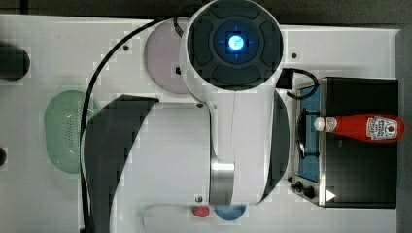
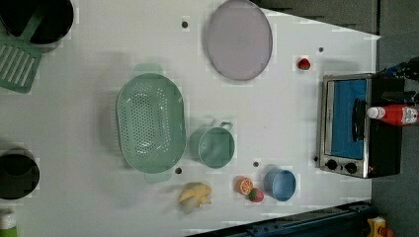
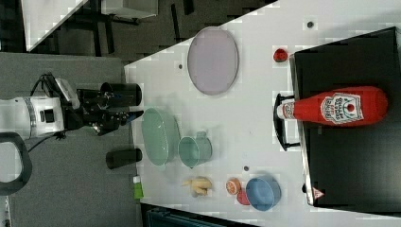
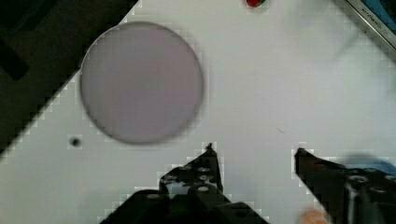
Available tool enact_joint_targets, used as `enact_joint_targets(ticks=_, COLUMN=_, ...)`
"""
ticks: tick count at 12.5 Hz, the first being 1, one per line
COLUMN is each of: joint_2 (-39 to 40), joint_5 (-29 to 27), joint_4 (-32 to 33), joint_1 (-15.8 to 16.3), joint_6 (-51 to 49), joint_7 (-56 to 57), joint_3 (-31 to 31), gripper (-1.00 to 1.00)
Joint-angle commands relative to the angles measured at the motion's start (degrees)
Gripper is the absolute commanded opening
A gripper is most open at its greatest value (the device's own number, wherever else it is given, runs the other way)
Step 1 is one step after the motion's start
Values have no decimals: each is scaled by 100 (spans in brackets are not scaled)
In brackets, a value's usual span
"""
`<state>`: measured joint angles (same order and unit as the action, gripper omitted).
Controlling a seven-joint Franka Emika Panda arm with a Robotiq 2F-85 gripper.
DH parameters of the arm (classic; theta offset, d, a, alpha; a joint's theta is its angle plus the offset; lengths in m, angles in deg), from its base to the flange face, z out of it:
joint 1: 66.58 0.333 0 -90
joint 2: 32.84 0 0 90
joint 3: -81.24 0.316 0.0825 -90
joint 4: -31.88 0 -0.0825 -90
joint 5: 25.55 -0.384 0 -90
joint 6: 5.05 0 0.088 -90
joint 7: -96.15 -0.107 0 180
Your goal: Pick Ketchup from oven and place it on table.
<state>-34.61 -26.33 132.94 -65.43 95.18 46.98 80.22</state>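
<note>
The ketchup [image 1: 362, 127] is a red squeeze bottle with a white cap. It lies on its side on top of the black oven [image 1: 359, 184], its cap over the door handle. The same bottle [image 2: 395, 114] [image 3: 338, 108] rests on the oven [image 2: 346, 123] [image 3: 350, 165] in the left and right views. The oven's door is closed. My gripper [image 4: 254, 151] hangs open over the white table [image 4: 261, 93], with nothing between its fingers, well apart from the oven. In the right view the gripper [image 3: 132, 115] is at the right view's left, high above the table [image 3: 255, 94].
A pale purple plate [image 2: 239, 39] lies near a strawberry [image 2: 304, 63]. A green colander [image 2: 150, 123], green cup [image 2: 212, 147], blue bowl [image 2: 279, 184], orange slice [image 2: 244, 185] and banana [image 2: 195, 195] stand on the table. My arm [image 1: 233, 97] covers the top view's middle.
</note>
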Motion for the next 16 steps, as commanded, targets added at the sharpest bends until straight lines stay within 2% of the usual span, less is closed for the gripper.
enact_joint_targets(ticks=1, joint_2=-2074, joint_5=73, joint_4=1049, joint_1=-32, joint_6=-1276, joint_7=-392, joint_3=-244, gripper=58)
enact_joint_targets(ticks=3, joint_2=-2066, joint_5=82, joint_4=1047, joint_1=-45, joint_6=-1241, joint_7=-392, joint_3=-263, gripper=98)
enact_joint_targets(ticks=8, joint_2=-1824, joint_5=132, joint_4=1042, joint_1=-255, joint_6=-750, joint_7=-391, joint_3=-836, gripper=100)
enact_joint_targets(ticks=16, joint_2=-543, joint_5=126, joint_4=985, joint_1=-419, joint_6=831, joint_7=-287, joint_3=-2668, gripper=100)
